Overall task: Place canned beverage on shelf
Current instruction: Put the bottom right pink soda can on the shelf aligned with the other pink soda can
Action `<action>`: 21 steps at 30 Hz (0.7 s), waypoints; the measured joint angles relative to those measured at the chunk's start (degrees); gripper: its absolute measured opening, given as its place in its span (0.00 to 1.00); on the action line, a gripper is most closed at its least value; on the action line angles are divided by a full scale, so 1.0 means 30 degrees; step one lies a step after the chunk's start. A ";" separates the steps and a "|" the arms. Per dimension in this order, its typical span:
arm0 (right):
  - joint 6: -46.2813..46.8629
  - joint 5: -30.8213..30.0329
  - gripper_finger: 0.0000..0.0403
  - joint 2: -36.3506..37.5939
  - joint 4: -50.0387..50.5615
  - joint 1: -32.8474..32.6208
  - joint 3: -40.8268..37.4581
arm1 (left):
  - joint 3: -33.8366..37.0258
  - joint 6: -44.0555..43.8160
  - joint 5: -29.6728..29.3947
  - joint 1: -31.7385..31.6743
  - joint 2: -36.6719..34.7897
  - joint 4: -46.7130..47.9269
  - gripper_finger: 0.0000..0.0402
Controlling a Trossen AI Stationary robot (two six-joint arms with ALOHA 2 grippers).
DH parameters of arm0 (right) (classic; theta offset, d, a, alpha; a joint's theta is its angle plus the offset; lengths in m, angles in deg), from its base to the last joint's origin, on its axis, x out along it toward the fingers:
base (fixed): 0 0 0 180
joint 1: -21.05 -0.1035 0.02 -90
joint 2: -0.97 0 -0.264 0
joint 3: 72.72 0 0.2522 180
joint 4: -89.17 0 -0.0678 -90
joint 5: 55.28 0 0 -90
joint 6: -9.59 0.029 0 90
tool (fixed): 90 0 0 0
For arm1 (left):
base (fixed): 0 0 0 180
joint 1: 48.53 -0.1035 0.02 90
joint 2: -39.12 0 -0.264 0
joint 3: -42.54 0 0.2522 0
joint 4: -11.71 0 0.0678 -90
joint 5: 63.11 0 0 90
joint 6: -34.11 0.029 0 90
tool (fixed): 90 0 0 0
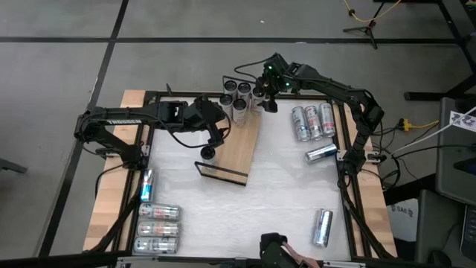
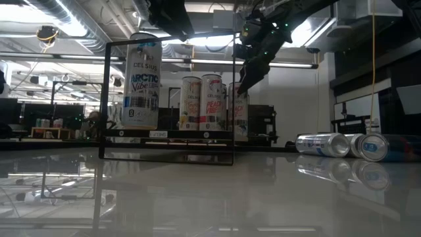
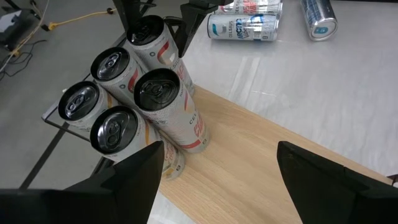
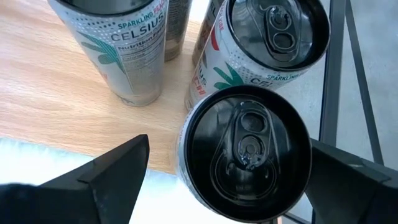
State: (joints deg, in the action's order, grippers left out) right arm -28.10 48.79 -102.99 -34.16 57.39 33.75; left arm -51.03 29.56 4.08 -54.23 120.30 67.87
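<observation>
The shelf is a light-wood board lying slantwise mid-table. Several cans stand upright in a cluster at its far end. My right gripper is open above that cluster. Its fingers stand on either side of the top of the outermost can, at the board's edge, with a gap on at least one side. Another can stands alone near the shelf's near end. My left gripper hovers open above the board's middle, with nothing between its fingers.
A black wire rail stands at the shelf's near end. Loose cans lie on their sides on the white table: three at the far right, one below them, one at the near right and several at the near left.
</observation>
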 joint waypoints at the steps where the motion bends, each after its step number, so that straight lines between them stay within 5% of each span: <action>1: -0.0014 0.0000 0.93 -0.0007 0.0000 0.0000 0.0000 | 0.0000 0.0000 -0.0001 0.0000 0.0000 -0.0002 0.76; 21: -0.2331 0.1126 0.93 -0.0051 0.0018 0.0000 0.0000 | 0.0000 0.0007 -0.0001 0.0000 0.0000 0.0004 0.76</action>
State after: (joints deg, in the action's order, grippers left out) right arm -35.09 52.16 -103.14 -34.10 57.39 33.75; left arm -51.03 29.58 4.08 -54.23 120.30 67.89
